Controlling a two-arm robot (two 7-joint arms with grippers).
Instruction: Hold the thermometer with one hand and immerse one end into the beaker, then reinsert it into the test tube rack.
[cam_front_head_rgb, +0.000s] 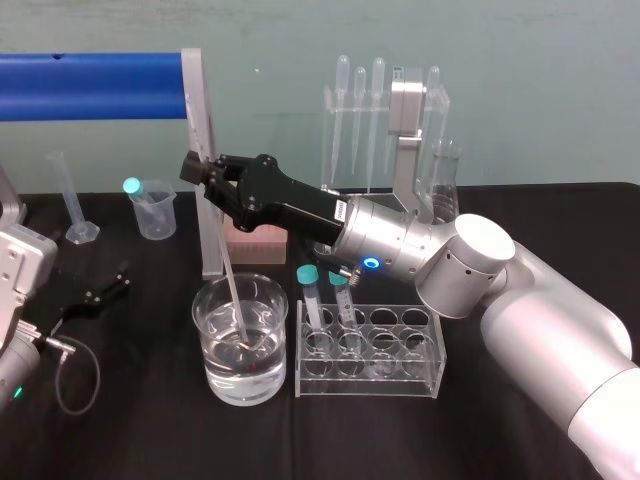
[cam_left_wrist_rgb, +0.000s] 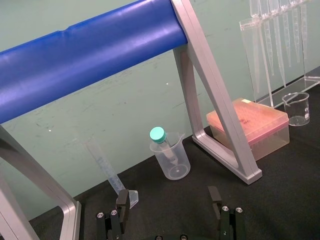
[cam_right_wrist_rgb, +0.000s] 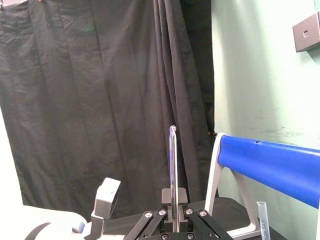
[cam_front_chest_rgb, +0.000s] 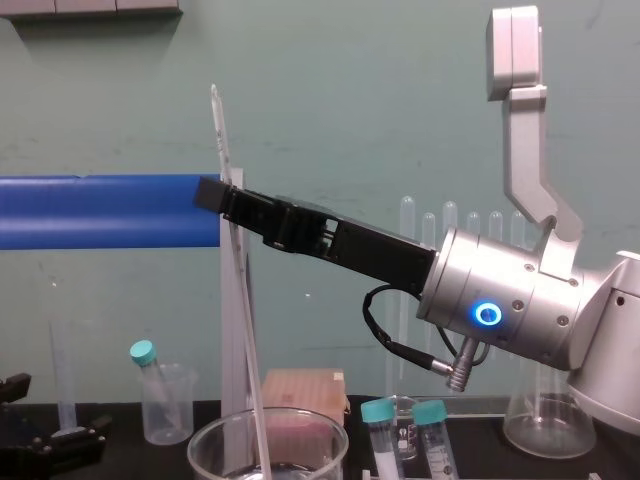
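My right gripper, long and black on a silver wrist with a blue ring, is shut on the thermometer high on its stem. The thin glass rod slants down into the large clear beaker, and its lower end sits in the water near the bottom. In the chest view the thermometer rises above the right gripper and drops inside the beaker rim. The right wrist view shows the thermometer standing between the fingers. The clear test tube rack stands just right of the beaker. My left gripper rests open and empty at the table's left.
Two teal-capped tubes stand in the rack's left holes. Behind are a blue bar on a silver frame, a pink tip box, a pipette stand, a conical flask, a small beaker with a capped tube and a graduated cylinder.
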